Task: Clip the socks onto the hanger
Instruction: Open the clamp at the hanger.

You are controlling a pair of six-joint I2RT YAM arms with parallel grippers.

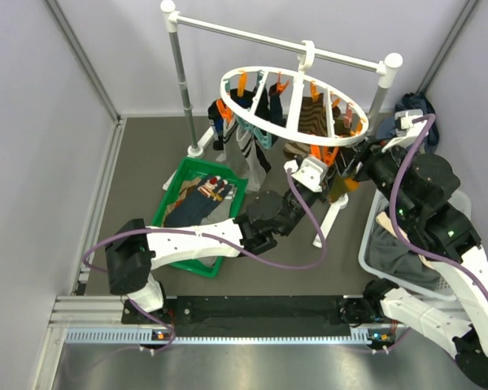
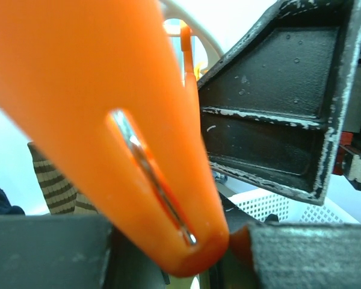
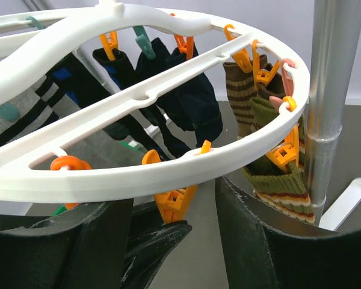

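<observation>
The white ring hanger [image 1: 286, 137] hangs from the rail, with several socks clipped to it: dark navy [image 3: 192, 96], brown striped [image 3: 240, 90] and olive striped [image 3: 280, 186]. More socks [image 1: 199, 199] lie in the green basket. My left gripper [image 1: 315, 175] is at the ring's near rim, shut on an orange clip [image 2: 126, 120] that fills the left wrist view. My right gripper [image 1: 359, 166] sits just right of it, open, its fingers [image 3: 277, 241] just below the rim, either side of that same clip [image 3: 177, 201]. I see no sock in either gripper.
The metal rail stand [image 1: 179, 73] holds the hanger; its right pole [image 3: 331, 90] is close beside my right gripper. A green basket [image 1: 169, 183] sits at centre left. A white lattice basket [image 1: 366, 244] with a dark cloth bundle [image 1: 398, 252] is at the right.
</observation>
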